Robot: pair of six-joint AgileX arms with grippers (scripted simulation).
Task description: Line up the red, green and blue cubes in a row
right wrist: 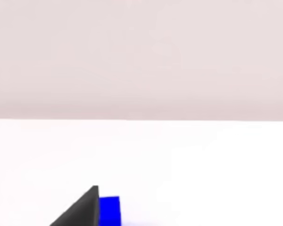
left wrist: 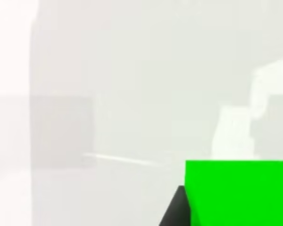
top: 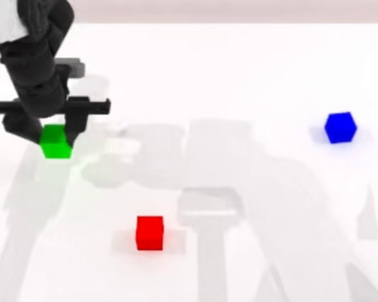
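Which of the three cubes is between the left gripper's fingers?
The green cube, at the table's left, sits between the left gripper's fingers. The red cube and blue cube stand apart, untouched.

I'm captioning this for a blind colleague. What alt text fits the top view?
The left gripper is down at the green cube on the left of a white table, its fingers on either side. The red cube sits near the front centre and the blue cube far right.
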